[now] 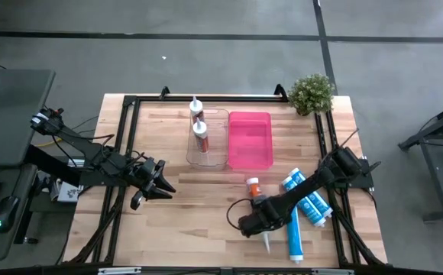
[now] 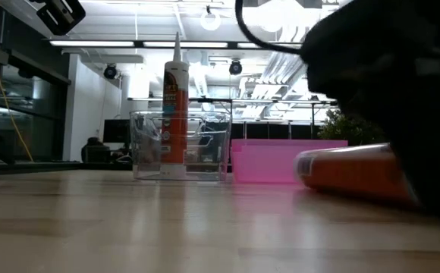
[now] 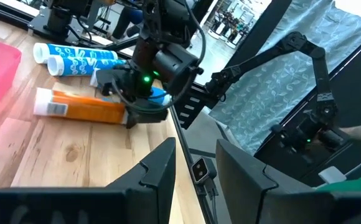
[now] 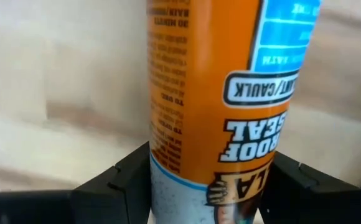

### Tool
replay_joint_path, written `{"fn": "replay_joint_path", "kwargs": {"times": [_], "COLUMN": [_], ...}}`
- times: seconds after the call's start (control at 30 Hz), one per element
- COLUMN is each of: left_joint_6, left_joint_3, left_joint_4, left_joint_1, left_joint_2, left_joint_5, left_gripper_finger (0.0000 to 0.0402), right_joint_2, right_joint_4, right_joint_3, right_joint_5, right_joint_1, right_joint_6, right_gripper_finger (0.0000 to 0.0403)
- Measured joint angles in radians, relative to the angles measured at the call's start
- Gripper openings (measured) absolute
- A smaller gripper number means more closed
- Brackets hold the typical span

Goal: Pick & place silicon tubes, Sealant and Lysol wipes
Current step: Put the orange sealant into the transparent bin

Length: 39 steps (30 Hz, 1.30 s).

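Observation:
An orange sealant tube point(image 1: 253, 189) lies on the wooden table, nozzle toward the near edge. My right gripper point(image 1: 258, 216) is down over its middle and shut on it; the tube fills the right wrist view point(image 4: 211, 93). Three blue-and-white tubes point(image 1: 304, 206) lie just right of it. Two more tubes point(image 1: 198, 126) stand upright in a clear bin point(image 1: 208, 149); a pink bin point(image 1: 250, 141) sits beside it. My left gripper point(image 1: 156, 187) is mostly closed and empty at the table's left, also seen in the left wrist view point(image 3: 196, 168). My right gripper pinches the orange tube's body point(image 4: 168, 168) between its two fingers point(image 4: 121, 177), one on each long side, about mid-length. The fingers come from above and lie across the tube. In the low view the tube point(image 2: 349, 171) lies along the table.
A small potted plant point(image 1: 311, 93) stands at the far right corner. Black frame rails point(image 1: 130, 137) run along the table's left, far and right sides. Bare wood lies between the two grippers and along the near edge.

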Motion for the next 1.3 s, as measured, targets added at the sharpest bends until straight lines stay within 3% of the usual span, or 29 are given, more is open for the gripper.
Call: {"fn": "replay_joint_path", "kwargs": {"times": [0.47, 0.77, 1.0, 1.17, 1.3], "left_joint_6": [0.000, 0.000, 0.000, 0.005, 0.081], "left_joint_3": [0.000, 0.000, 0.000, 0.000, 0.000], "left_joint_4": [0.002, 0.015, 0.031, 0.049, 0.136], "left_joint_1": [0.000, 0.000, 0.000, 0.000, 0.000], "left_joint_2": [0.000, 0.000, 0.000, 0.003, 0.051], "left_joint_5": [-0.001, -0.004, -0.032, -0.051, -0.082], "left_gripper_finger": [0.0111, 0.0111, 0.0111, 0.0111, 0.0111], "right_joint_2": [-0.071, -0.071, -0.073, -0.073, -0.083], "right_joint_4": [0.006, -0.293, -0.521, -0.757, -0.786], "right_joint_3": [0.138, 0.325, 0.446, 0.536, 0.580], "right_joint_5": [-0.091, -0.205, -0.399, -0.474, -0.520], "right_joint_1": [0.082, 0.078, 0.052, 0.025, -0.004], "right_joint_6": [-0.182, -0.349, -0.510, -0.624, -0.667], "right_gripper_finger": [0.0211, 0.0211, 0.0211, 0.0209, 0.0208]}}
